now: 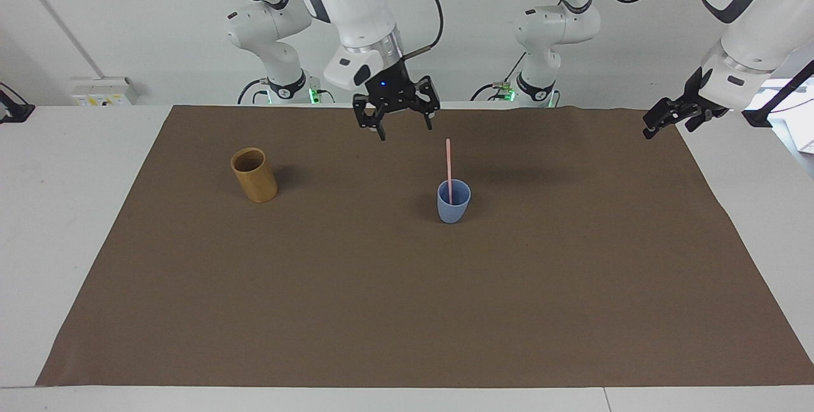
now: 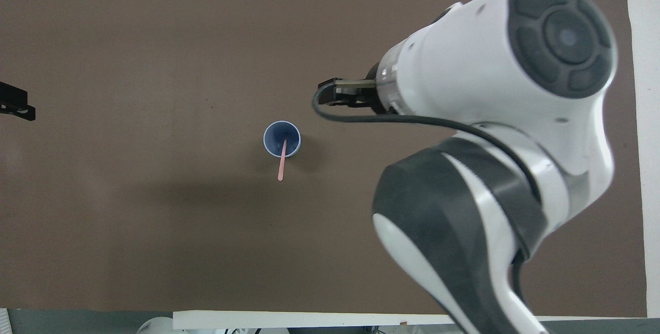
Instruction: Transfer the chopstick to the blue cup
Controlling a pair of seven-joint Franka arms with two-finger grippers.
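Note:
The pale pink chopstick (image 1: 448,167) stands in the light blue cup (image 1: 453,207) near the middle of the brown mat, leaning on the rim, with its top end free. Both also show in the overhead view, the chopstick (image 2: 281,163) and the cup (image 2: 268,136). My right gripper (image 1: 406,130) is open and empty, up in the air over the mat between the blue cup and the bamboo cup, clear of the chopstick. In the overhead view the right arm only partly covers its fingers. My left gripper (image 1: 668,121) waits over the mat's edge at the left arm's end (image 2: 15,108).
A tan-yellow bamboo cup (image 1: 254,175) stands on the brown mat (image 1: 407,310) toward the right arm's end; the right arm hides it in the overhead view. The mat covers most of the white table (image 1: 57,208).

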